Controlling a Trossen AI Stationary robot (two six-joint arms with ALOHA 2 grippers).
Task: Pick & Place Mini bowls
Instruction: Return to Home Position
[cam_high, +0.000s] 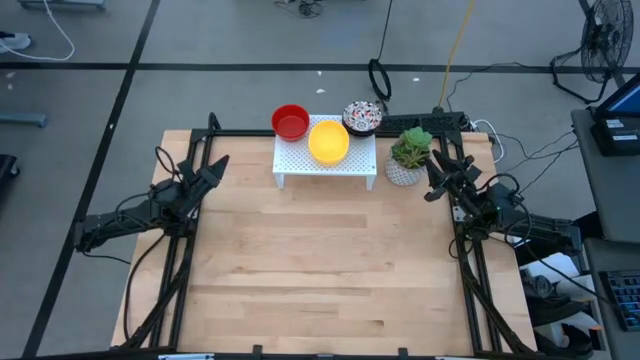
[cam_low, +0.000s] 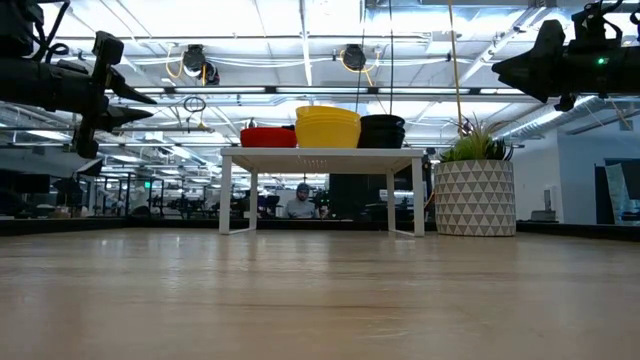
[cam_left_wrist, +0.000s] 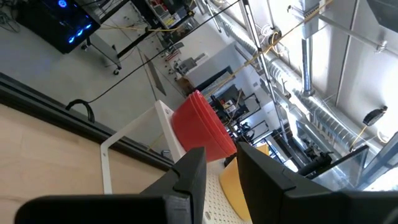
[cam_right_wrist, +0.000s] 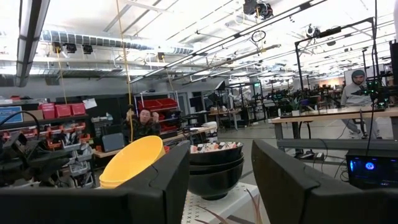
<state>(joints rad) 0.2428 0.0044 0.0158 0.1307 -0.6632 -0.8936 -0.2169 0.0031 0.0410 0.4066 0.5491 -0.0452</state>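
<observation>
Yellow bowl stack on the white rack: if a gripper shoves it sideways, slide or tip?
Probably slides first: the glossy yellow nested bowl stack looks wider than tall, on the flat-topped white perforated rack. Nested bowls may shift apart rather than move together. Little margin: red bowls and dark speckled bowls sit close either side.

An open industrial lab: exposed ceiling ducts, long workbenches and red storage bins.
</observation>
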